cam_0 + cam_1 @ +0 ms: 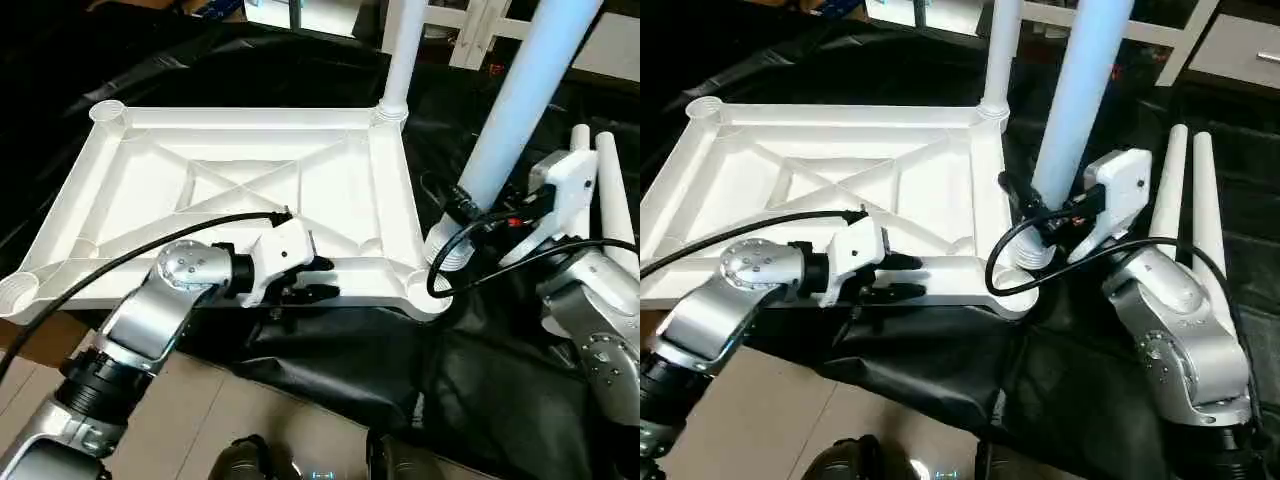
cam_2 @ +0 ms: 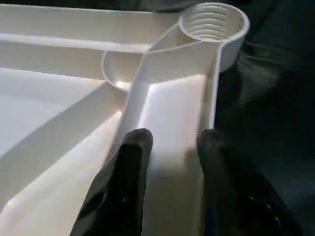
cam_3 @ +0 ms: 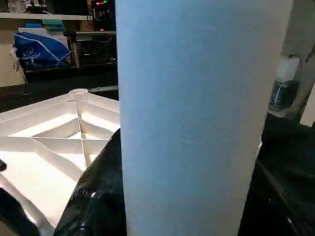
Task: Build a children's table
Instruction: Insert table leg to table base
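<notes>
The black-draped tabletop [image 1: 330, 370] carries the whole assembly and lies under both pincers.

The children's table panel [image 1: 250, 190], white plastic, lies on it with the X-ribbed underside facing up. Its near edge rail is at the left pincer, and its right edge is just beside the right pincer.

One white tube leg [image 1: 405, 50] stands upright in the far corner socket, well beyond the right pincer. A second, tilted leg [image 1: 1080, 90] rises from the right pincer. Its ribbed lower end [image 1: 447, 255] sits just below that pincer, close beside the near corner socket [image 2: 213, 22]. Whether the end touches the socket cannot be told. That socket has a threaded bore and lies straight ahead of the left pincer's fingers. Two spare legs [image 1: 1190, 200] lie side by side on the cloth, on the outer side of the right pincer.

The right pincer [image 1: 1040, 215] is clenched around the tilted leg near its lower end.

The left pincer [image 1: 318, 280] is released. Its black fingers [image 2: 130, 167] stand parted on either side of the near edge rail. Contact with the rail walls cannot be told.
</notes>
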Available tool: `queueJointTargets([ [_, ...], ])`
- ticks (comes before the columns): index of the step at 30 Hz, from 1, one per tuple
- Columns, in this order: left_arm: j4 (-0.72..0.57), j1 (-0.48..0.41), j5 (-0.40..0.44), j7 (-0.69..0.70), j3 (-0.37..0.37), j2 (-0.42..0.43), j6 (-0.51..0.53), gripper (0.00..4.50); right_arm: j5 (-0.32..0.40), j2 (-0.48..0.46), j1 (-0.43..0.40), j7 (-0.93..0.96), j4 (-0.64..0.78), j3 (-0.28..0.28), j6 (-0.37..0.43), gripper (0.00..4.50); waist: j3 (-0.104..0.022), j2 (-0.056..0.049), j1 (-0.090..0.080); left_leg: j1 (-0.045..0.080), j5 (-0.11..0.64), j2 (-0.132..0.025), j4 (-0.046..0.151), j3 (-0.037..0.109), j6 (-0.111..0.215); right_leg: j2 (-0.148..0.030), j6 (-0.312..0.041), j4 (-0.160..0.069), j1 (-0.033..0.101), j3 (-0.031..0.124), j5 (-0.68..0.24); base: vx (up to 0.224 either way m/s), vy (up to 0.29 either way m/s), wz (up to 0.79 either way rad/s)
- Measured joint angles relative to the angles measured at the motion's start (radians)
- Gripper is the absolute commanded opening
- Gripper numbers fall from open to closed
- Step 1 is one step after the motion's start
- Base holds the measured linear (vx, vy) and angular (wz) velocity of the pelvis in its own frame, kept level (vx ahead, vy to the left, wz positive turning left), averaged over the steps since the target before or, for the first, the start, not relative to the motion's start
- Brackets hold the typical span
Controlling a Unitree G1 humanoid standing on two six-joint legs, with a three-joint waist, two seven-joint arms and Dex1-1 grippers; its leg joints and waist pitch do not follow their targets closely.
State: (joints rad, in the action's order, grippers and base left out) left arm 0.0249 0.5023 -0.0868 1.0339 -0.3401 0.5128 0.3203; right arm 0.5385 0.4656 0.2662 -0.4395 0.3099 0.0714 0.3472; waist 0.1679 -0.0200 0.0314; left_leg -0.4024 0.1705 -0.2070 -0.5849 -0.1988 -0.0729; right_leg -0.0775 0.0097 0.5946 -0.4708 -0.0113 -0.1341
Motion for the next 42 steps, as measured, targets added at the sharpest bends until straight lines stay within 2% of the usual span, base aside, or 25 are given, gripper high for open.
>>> queueJointTargets([
  [7, -0.001, -0.022, -0.019, 0.046, -0.010, 0.020, 0.035, 1.90, -0.002, 0.000, -0.023, 0.003, 0.006, 0.000, 0.006, 1.80, 0.006, -0.009, 0.001, 0.000, 0.000, 0.000, 0.000, 0.000, 0.000, -0.001, 0.000, 0.000, 0.000, 0.001, 0.000, 0.000, 0.000, 0.00],
  [8, -0.001, -0.022, -0.024, 0.049, -0.010, 0.020, 0.040, 2.07, -0.003, 0.000, -0.023, 0.003, 0.007, 0.000, 0.009, 1.80, 0.007, -0.010, 0.001, 0.000, 0.000, 0.000, 0.000, 0.000, 0.000, -0.001, 0.000, 0.000, 0.000, 0.001, 0.000, 0.000, 0.000, 0.00],
  [10, -0.001, -0.022, -0.033, 0.054, -0.010, 0.019, 0.048, 2.07, -0.005, 0.000, -0.023, 0.003, 0.012, 0.000, 0.014, 1.80, 0.008, -0.012, 0.002, 0.000, 0.000, 0.000, 0.000, 0.000, 0.000, -0.001, 0.000, 0.000, 0.000, 0.000, 0.000, 0.000, 0.000, 0.00],
  [18, 0.011, -0.020, 0.007, 0.031, -0.019, 0.018, 0.018, 2.24, -0.014, -0.003, -0.023, 0.005, 0.032, 0.000, 0.015, 1.80, 0.008, -0.013, 0.001, 0.000, 0.000, 0.000, 0.003, 0.000, 0.000, -0.001, 0.000, -0.002, 0.000, 0.000, 0.000, 0.000, 0.000, 0.00],
  [19, 0.013, -0.019, 0.009, 0.031, -0.019, 0.017, 0.017, 1.96, -0.014, -0.003, -0.023, 0.005, 0.032, 0.000, 0.015, 1.80, 0.008, -0.013, 0.001, 0.000, 0.000, 0.000, 0.003, 0.000, 0.000, -0.001, 0.000, -0.002, 0.000, 0.000, 0.000, 0.000, 0.000, 0.00],
  [22, 0.031, -0.009, 0.016, 0.014, -0.019, 0.009, 0.013, 1.86, -0.015, -0.004, -0.023, 0.005, 0.032, 0.000, 0.017, 1.80, 0.008, -0.013, 0.001, 0.000, 0.000, 0.000, 0.003, 0.000, -0.001, -0.001, 0.000, -0.002, 0.000, 0.000, 0.000, 0.000, 0.000, 0.00],
  [25, 0.041, -0.003, 0.023, 0.006, -0.019, 0.006, 0.007, 1.51, -0.021, -0.005, -0.023, 0.005, 0.032, 0.000, 0.018, 1.80, 0.008, -0.013, 0.001, 0.000, 0.000, 0.000, 0.003, 0.000, -0.001, -0.001, 0.000, -0.002, 0.000, 0.001, 0.000, 0.000, 0.000, 0.00],
  [27, 0.041, -0.003, 0.023, 0.011, -0.019, 0.006, 0.007, 1.46, -0.021, -0.005, -0.023, 0.005, 0.032, 0.000, 0.018, 1.80, 0.008, -0.013, 0.001, 0.001, 0.000, 0.000, 0.003, 0.000, -0.001, -0.001, 0.000, -0.002, 0.000, 0.001, 0.000, 0.000, 0.000, 0.00],
  [29, 0.040, -0.003, 0.024, 0.014, -0.019, 0.006, 0.007, 1.15, -0.022, -0.005, -0.022, 0.005, 0.032, 0.000, 0.018, 1.80, 0.008, -0.013, 0.001, 0.000, 0.000, 0.000, 0.003, 0.000, -0.001, -0.001, 0.000, -0.002, 0.000, 0.001, 0.000, 0.000, 0.000, 0.00],
  [32, 0.040, -0.003, 0.025, 0.024, -0.022, 0.009, 0.005, 1.05, -0.022, -0.005, -0.020, 0.004, 0.032, 0.000, 0.018, 1.80, 0.008, -0.013, 0.001, 0.001, 0.000, 0.000, 0.003, 0.000, -0.001, -0.001, 0.000, -0.001, 0.000, 0.001, 0.000, 0.000, 0.000, 0.00],
  [33, 0.040, -0.003, 0.025, 0.025, -0.023, 0.010, 0.003, 0.83, -0.022, -0.005, -0.020, 0.004, 0.032, 0.000, 0.018, 1.80, 0.008, -0.013, 0.001, 0.000, 0.000, 0.000, 0.003, 0.000, -0.001, -0.001, 0.000, -0.001, 0.000, 0.001, 0.000, 0.000, 0.000, 0.00],
  [42, 0.028, -0.005, 0.052, 0.052, -0.049, 0.036, -0.032, 0.20, -0.017, -0.021, -0.015, 0.004, 0.031, 0.005, 0.021, 1.80, 0.008, -0.014, -0.003, 0.001, 0.000, 0.000, 0.006, -0.001, -0.001, -0.001, 0.000, -0.002, 0.000, 0.000, -0.001, 0.000, 0.000, 0.00],
])
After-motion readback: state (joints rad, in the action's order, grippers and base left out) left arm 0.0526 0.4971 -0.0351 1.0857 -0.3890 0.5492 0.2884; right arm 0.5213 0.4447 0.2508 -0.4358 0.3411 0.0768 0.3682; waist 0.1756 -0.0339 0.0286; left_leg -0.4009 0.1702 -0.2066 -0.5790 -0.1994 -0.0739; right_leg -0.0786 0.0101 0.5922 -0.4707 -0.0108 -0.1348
